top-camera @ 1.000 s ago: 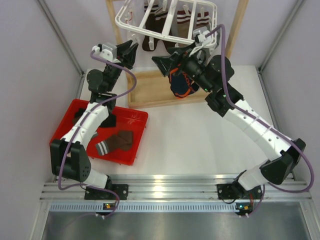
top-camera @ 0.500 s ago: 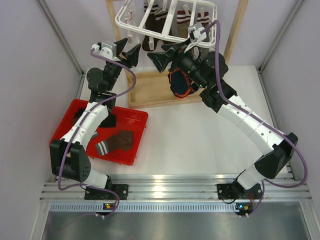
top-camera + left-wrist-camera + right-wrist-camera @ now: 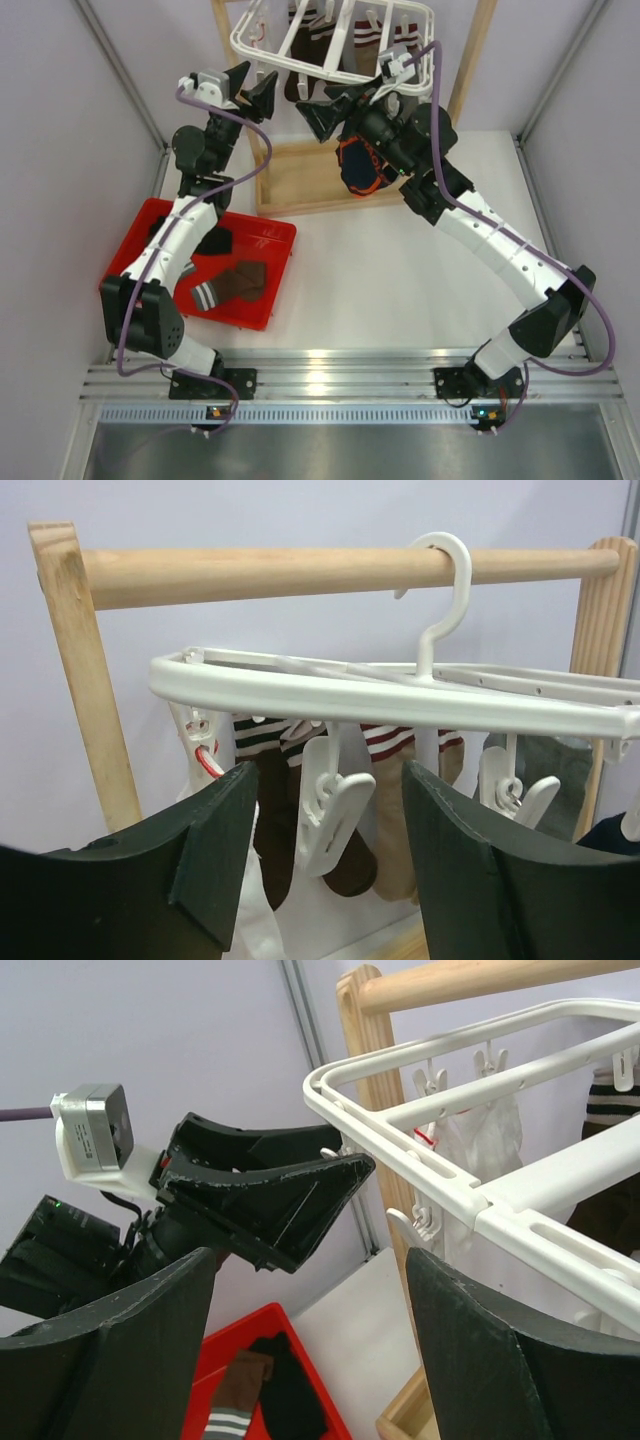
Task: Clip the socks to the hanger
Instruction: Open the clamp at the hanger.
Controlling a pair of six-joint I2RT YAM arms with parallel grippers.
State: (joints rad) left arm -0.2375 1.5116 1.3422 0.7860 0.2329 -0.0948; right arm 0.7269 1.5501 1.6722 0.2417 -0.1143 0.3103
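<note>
White plastic bars form the hanger (image 3: 337, 40), a rectangular rack whose hook sits over the round top rail of a wooden frame (image 3: 310, 185). The frame stands at the far edge of the table (image 3: 400, 290). Brown socks with striped cuffs (image 3: 318, 45) hang from the rack's far side, and the left wrist view shows them (image 3: 275, 820) behind the front rim (image 3: 400, 695).

Both arms are raised to the hanger's near-left corner. The left gripper (image 3: 252, 90) hovers just below the rim with its fingers well apart and nothing between them. In its own view (image 3: 330, 780) a dangling white clip (image 3: 325, 800) shows in the gap, though I cannot tell whether either finger touches it. The right gripper (image 3: 335, 108) faces it from the right, jaws also spread wide and empty. Its wrist view (image 3: 310, 1280) looks past the corner of the rack (image 3: 480, 1195) at the left gripper's black fingers (image 3: 290, 1200).

A piece of navy fabric with orange trim (image 3: 358, 172) shows beneath the right wrist, over the frame's base.

Near the table's left edge sits a red bin (image 3: 250, 318) holding more socks. These are a brown sock with a grey-and-white cuff (image 3: 240, 283) and a black sock (image 3: 215, 240).
</note>
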